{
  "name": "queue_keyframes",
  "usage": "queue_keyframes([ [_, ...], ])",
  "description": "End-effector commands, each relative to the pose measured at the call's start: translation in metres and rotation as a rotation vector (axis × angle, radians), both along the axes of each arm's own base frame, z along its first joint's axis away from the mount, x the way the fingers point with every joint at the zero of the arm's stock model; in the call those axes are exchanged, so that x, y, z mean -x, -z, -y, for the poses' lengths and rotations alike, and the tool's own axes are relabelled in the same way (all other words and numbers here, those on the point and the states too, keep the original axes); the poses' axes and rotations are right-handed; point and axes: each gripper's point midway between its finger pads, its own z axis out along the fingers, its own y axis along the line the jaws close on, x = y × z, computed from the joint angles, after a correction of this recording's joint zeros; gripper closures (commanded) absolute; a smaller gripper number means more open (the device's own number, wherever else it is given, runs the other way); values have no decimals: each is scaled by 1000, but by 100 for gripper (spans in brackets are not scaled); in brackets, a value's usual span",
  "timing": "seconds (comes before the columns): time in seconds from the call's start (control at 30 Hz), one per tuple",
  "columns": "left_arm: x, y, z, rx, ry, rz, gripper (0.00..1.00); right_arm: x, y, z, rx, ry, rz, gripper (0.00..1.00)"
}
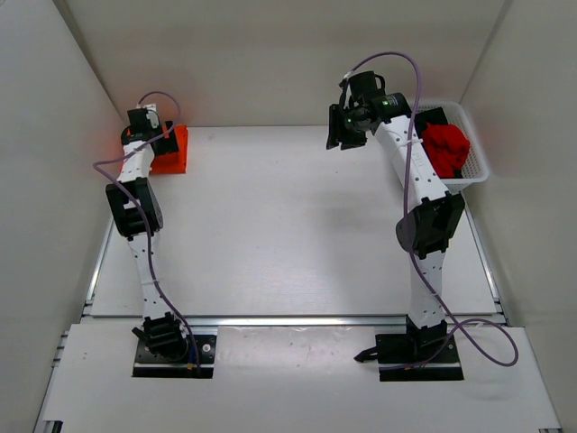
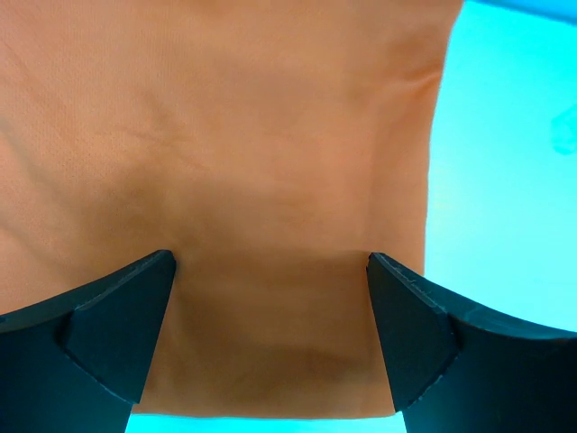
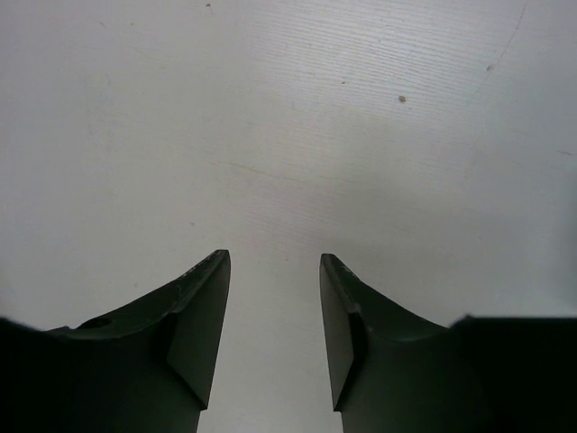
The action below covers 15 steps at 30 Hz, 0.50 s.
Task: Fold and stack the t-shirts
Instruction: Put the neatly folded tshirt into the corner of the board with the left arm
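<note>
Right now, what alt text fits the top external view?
Two arms reach over a white table: the left gripper above a folded bright orange cloth t-shirt at far left, the right gripper beside a white plastic mesh basket holding a crumpled red cloth t-shirt.

One camera sits high up behind me and looks down on the whole desk [image 1: 288, 225], with my arm bases [image 1: 171, 347] at the bottom of its view. My left wrist camera looks out past my left gripper [image 2: 269, 266], very close to the orange t-shirt [image 2: 225, 135], which the top view also shows at the far left. My right wrist camera looks past my right gripper [image 3: 275, 257], high over the desk.
</note>
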Motion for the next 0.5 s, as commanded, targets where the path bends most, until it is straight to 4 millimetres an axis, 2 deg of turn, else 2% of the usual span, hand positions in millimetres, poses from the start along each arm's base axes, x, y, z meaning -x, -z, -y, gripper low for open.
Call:
queue_keyframes([
  [0.0, -11, -103, 0, -47, -8, 175, 1, 8, -59, 9, 14, 24, 153, 57],
  [0.03, -11, -115, 0, -51, -18, 196, 2, 8, -61, 18, 32, 49, 155, 52],
  [0.07, -7, -130, -3, -60, -29, 216, 1, 12, -70, 22, 30, 63, 172, 42],
  [0.1, -6, -143, 4, -65, -15, 235, 1, 18, -74, 27, 44, 76, 173, 40],
  [0.13, -2, -156, 8, -69, -12, 252, 1, 21, -83, 29, 45, 85, 194, 32],
  [0.17, 0, -163, 11, -79, -11, 259, 1, 23, -85, 44, 83, 132, 201, 27],
  [0.2, 9, -168, 17, -75, 4, 251, 1, 33, -88, 53, 93, 148, 194, 22],
  [0.23, 17, -176, 23, -68, 17, 251, 2, 42, -102, 65, 97, 186, 220, 20],
  [0.27, 23, -181, 34, -51, 53, 250, 1, 49, -92, 73, 121, 209, 181, 19],
  [0.3, 37, -186, 48, -29, 89, 238, 1, 58, -91, 92, 132, 246, 166, 13],
  [0.33, 52, -186, 62, -19, 110, 212, 1, 66, -102, 113, 134, 296, 184, 7],
  [0.37, 70, -182, 83, -16, 174, 180, 1, 73, -88, 122, 132, 314, 134, 4],
  [0.4, 80, -182, 106, -27, 238, 167, 1, 84, -83, 146, 134, 375, 102, 1],
  [0.43, 101, -179, 118, -30, 264, 137, 1, 93, -80, 167, 134, 422, 90, 1],
  [0.47, 122, -178, 142, -59, 324, 113, 2, 101, -86, 185, 139, 460, 111, 1],
])
